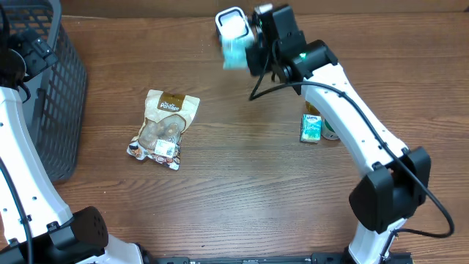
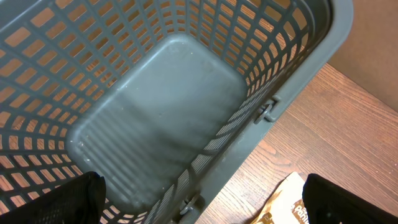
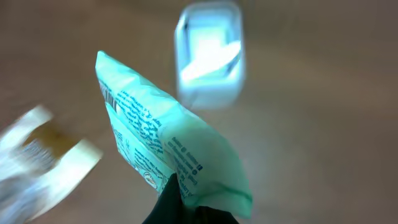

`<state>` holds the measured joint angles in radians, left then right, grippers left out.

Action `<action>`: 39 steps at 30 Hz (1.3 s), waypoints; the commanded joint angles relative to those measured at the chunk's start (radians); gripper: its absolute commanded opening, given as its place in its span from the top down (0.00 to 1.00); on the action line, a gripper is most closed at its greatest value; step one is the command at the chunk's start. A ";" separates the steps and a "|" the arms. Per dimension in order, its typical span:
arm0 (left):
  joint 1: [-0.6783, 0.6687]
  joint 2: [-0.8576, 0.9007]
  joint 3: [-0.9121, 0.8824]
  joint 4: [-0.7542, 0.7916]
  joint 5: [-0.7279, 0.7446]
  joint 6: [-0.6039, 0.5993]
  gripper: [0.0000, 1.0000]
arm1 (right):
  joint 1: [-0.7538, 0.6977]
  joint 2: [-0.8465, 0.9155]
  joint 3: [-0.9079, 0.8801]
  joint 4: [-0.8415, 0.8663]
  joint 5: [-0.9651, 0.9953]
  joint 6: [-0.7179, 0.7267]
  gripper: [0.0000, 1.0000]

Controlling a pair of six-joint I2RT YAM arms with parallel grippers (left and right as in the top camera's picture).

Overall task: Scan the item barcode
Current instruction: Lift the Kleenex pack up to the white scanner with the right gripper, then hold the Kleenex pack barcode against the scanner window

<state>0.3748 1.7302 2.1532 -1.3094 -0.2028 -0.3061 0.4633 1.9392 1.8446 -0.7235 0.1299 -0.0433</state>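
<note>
Currently the right gripper [image 3: 186, 211] is clamped on the lower corner of a mint-green packet [image 3: 168, 149], which it holds in the air at the far middle of the table [image 1: 249, 191], just beside the white scanner [image 1: 233, 22]. In the right wrist view the packet hangs tilted in front of the scanner's pale window, printed side towards the camera. The picture is blurred, so I cannot tell where the barcode sits.

The step in hand looks like presenting the packet to the scanner. To do it well, the printed face with the barcode should be turned flat towards the window, held close without touching, and kept steady for a moment. The soft film should hang uncreased across the code.

The left gripper [image 2: 202, 205] stands wide open and holds nothing above the grey basket [image 2: 155, 118] at the far left. A snack pouch [image 1: 165, 128] and a small green carton [image 1: 312, 127] lie well apart on the table.
</note>
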 commanded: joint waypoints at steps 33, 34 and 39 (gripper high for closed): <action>-0.003 0.003 0.009 0.004 -0.003 0.018 0.00 | 0.079 0.446 0.019 1.012 0.481 -1.125 0.96; -0.003 0.003 0.009 0.004 -0.002 0.018 0.00 | 0.079 0.446 0.019 1.001 0.475 -1.125 0.96; -0.003 0.003 0.009 0.004 -0.002 0.018 0.00 | 0.098 0.446 0.019 0.963 0.476 -1.125 0.96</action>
<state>0.3748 1.7309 2.1532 -1.3094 -0.2028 -0.3061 0.5419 2.3844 1.8454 0.2401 0.6140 -1.1671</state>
